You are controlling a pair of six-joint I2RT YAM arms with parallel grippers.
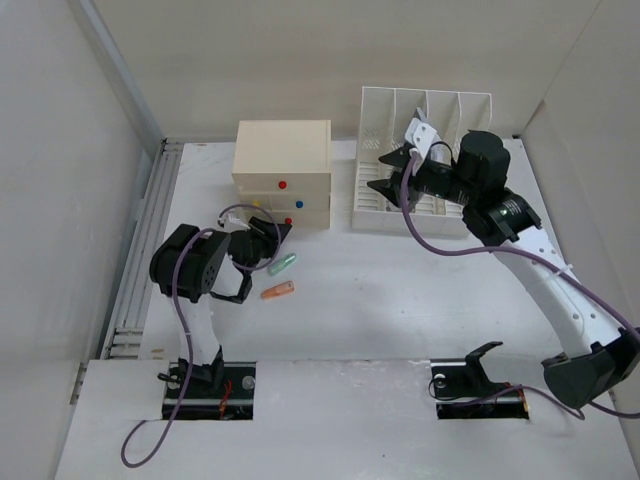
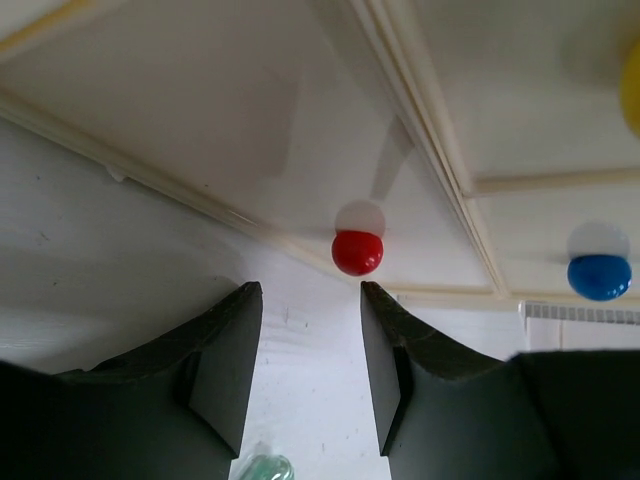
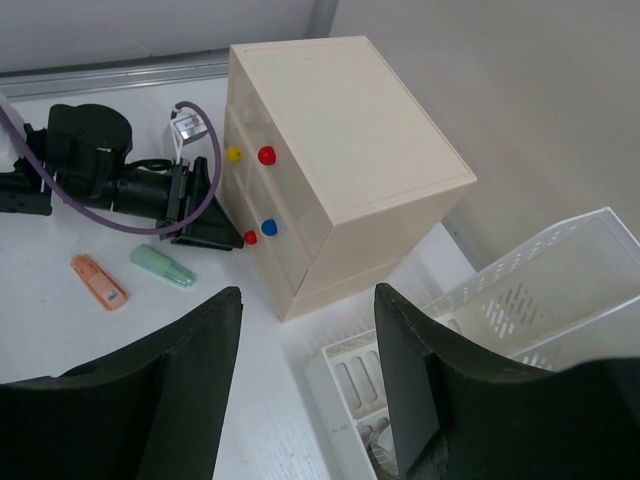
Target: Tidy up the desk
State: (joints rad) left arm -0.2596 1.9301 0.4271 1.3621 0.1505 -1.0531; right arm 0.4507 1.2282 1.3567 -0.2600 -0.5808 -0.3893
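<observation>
- Two pairs of jaws stand parted; we see nothing in either.
- We find the left jaws facing a red knob [image 2: 357, 252].
- We find the right jaws over the rack [image 1: 470, 108].

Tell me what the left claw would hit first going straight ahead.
Probably the red knob on the drawer box, just beyond the open left claw; the gap is hard to judge.

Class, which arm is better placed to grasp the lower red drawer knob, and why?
Left. The left gripper points its open jaws at the lower red knob, just short of it; the right gripper hovers over the file rack.
</observation>
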